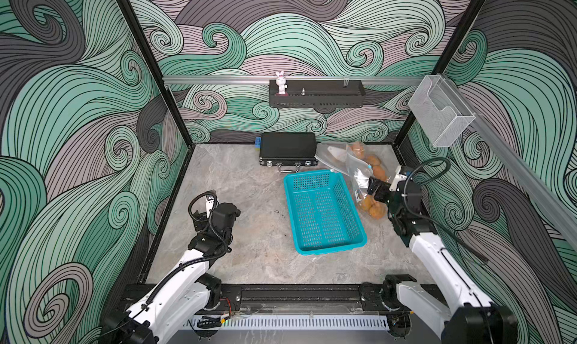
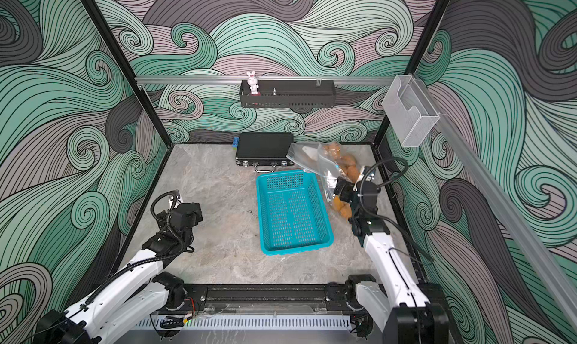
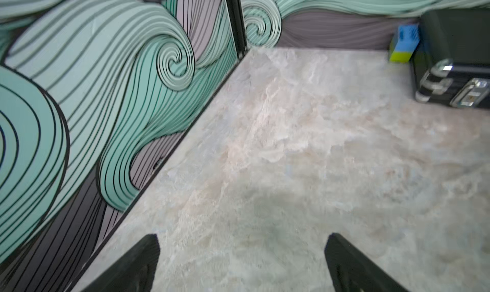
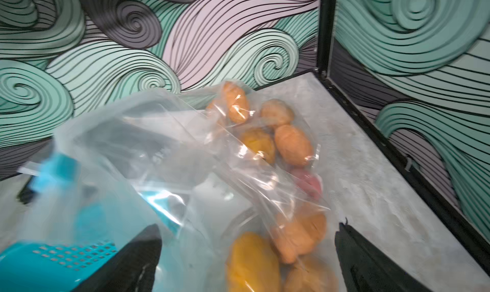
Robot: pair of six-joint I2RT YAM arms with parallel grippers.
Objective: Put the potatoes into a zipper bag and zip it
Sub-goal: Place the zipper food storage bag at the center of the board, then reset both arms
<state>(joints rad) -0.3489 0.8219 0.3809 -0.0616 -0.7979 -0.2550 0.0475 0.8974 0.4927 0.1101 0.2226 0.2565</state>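
The loading step is looking finished and the zipping is coming up: the potatoes (image 4: 293,144) are lying inside the clear zipper bag (image 4: 159,144), some directly between and beneath the fingers of the right gripper (image 4: 249,227) and the rest just beyond its fingertips. Those fingers are standing wide apart and released, gripping nothing. The left gripper (image 3: 242,237) is hanging well apart from the bag, its fingers likewise spread, with only bare table (image 3: 318,144) between them. The next move is probably calling for finding the bag's mouth and pinching the seal along its length, likely with one gripper anchoring the plastic. The film is lying crumpled and glossy, though, and I cannot tell where the zip strip is running. The teal basket (image 1: 321,211) is sitting empty, touching the bag on the outer side of one right finger and crowding any sweep that way. A black case (image 1: 288,147) is resting beyond the fingertips, with the enclosure's corner walls hemming in the bag.
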